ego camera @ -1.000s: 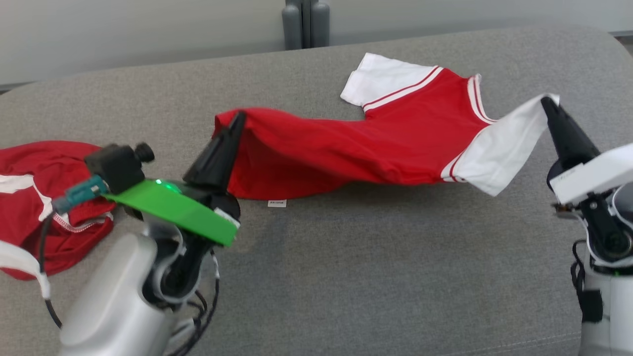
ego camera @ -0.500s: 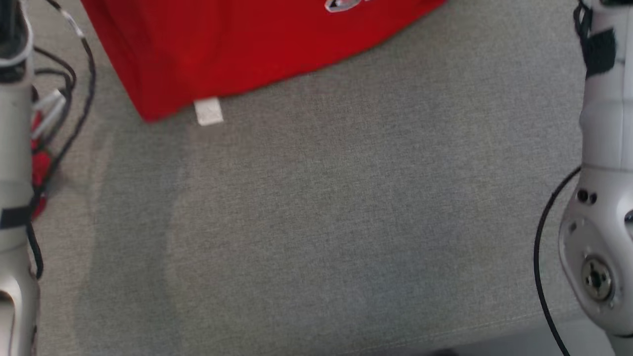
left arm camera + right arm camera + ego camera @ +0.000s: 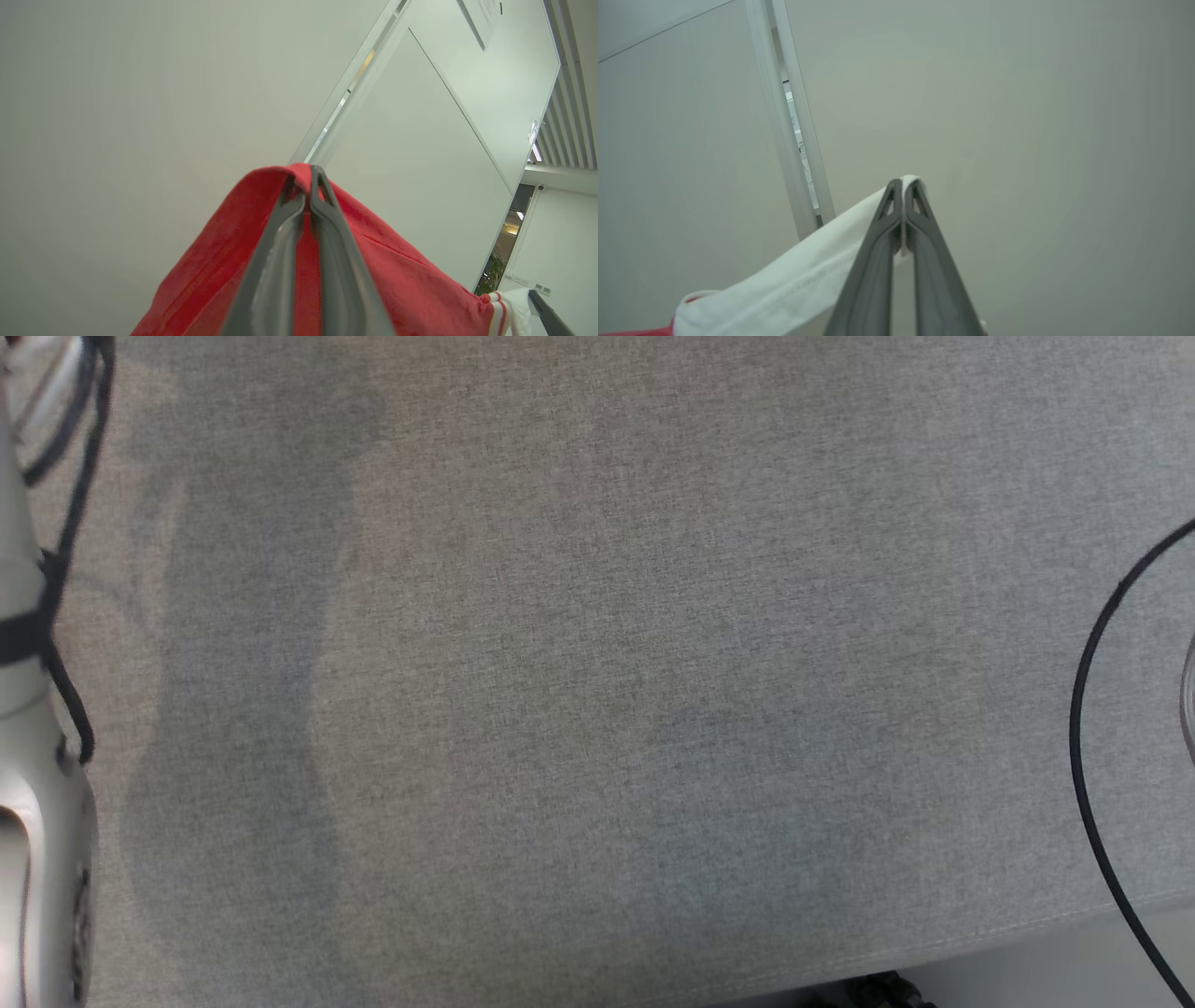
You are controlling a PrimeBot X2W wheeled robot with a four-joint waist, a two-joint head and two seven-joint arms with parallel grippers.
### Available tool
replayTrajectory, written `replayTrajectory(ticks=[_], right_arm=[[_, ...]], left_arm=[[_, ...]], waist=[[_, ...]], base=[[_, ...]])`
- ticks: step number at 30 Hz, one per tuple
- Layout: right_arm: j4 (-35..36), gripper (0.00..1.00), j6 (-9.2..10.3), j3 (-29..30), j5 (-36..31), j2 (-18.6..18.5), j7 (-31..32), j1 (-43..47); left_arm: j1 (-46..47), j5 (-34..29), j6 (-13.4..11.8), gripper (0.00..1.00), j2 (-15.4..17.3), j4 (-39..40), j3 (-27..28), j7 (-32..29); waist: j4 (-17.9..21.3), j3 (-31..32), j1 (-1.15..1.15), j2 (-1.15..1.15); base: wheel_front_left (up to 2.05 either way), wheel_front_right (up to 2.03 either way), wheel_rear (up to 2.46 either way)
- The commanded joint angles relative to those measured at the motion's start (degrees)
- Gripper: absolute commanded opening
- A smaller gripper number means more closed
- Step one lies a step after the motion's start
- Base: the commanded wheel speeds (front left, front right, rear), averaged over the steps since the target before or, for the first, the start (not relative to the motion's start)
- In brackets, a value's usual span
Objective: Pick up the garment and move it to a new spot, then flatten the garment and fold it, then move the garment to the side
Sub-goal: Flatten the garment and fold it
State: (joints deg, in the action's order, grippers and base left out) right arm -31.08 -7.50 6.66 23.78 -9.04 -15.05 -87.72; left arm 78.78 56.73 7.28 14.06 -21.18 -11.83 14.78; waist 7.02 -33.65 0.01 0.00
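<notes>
In the left wrist view my left gripper (image 3: 308,175) points up toward a pale wall and is shut on a bunched edge of the red garment (image 3: 383,275), which drapes down on both sides of the fingers. The garment's white, red-striped sleeve (image 3: 511,305) shows at the lower right of that view, beside a dark finger of the other gripper (image 3: 549,315). In the right wrist view my right gripper (image 3: 903,184) is shut on the white sleeve (image 3: 784,289), which stretches down to the left toward a sliver of red.
The head view looks straight down on the grey fabric cushion (image 3: 597,663), its front edge (image 3: 1027,933) at the lower right. My pale left forearm (image 3: 28,803) with black cables runs along the left edge, and a black cable (image 3: 1092,756) curves at the right.
The head camera has swung downward, so the garment and both grippers slid out of the top of its picture. Both grippers held the garment a second ago and still hold it.
</notes>
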Motion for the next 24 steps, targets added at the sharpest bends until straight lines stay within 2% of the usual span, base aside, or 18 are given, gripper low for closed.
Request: replayTrajectory(ticks=[1,3,7,10,13,18,21,24], right_arm=[[-0.61,0.0,0.02,-0.9,-0.99,-1.34,-0.12,2.94],[-1.78,0.0,0.01,-4.06,-0.94,-2.46,-0.14,6.14],[-2.27,0.0,0.01,-10.48,3.85,-5.39,-0.14,14.8],[-0.97,0.0,0.02,-15.6,8.73,-8.2,1.07,22.38],[0.85,0.0,0.02,-17.31,12.77,-10.54,2.71,30.18],[3.92,0.0,0.01,-14.57,17.33,-12.33,9.94,44.39],[5.45,0.0,0.02,-10.79,17.63,-11.82,16.94,54.19],[8.51,0.0,0.02,-5.8,16.18,-9.74,24.29,62.67]], left_arm=[[-3.5,-0.19,0.18,0.0,0.49,-0.55,-0.92,0.34],[-7.62,0.68,0.22,0.0,0.5,-0.33,-2.6,0.45],[-18.96,2.25,0.24,0.0,0.81,1.43,-5.81,0.44],[-28.8,2.3,0.24,0.0,0.6,3.29,-5.64,0.4],[-37.46,2.05,0.24,0.0,-0.22,5.18,-5.47,0.34],[-50.77,1.18,0.2,0.0,0.17,5.59,-9.3,0.35],[-56.78,2.27,0.21,0.0,0.98,4.49,-13.01,0.19],[-60.95,2.41,0.2,0.0,2.43,3.27,-15.22,-0.58]], waist=[[-0.58,-0.73,-0.01,0.0],[-0.95,-0.69,-0.01,0.0],[-1.89,1.56,-0.01,0.0],[-2.71,4.58,-0.01,0.0],[-3.59,8.1,-0.01,0.0],[-4.85,14.59,-0.01,0.0],[-5.23,18.39,-0.01,0.0],[-5.33,21.18,-0.01,0.0]], base=[[0.0,0.0,0.0],[0.0,0.0,0.0],[0.0,0.0,0.0],[0.0,0.0,0.0],[0.0,0.0,0.0],[0.0,0.0,0.0],[0.0,0.0,0.0],[0.0,0.0,0.0]])
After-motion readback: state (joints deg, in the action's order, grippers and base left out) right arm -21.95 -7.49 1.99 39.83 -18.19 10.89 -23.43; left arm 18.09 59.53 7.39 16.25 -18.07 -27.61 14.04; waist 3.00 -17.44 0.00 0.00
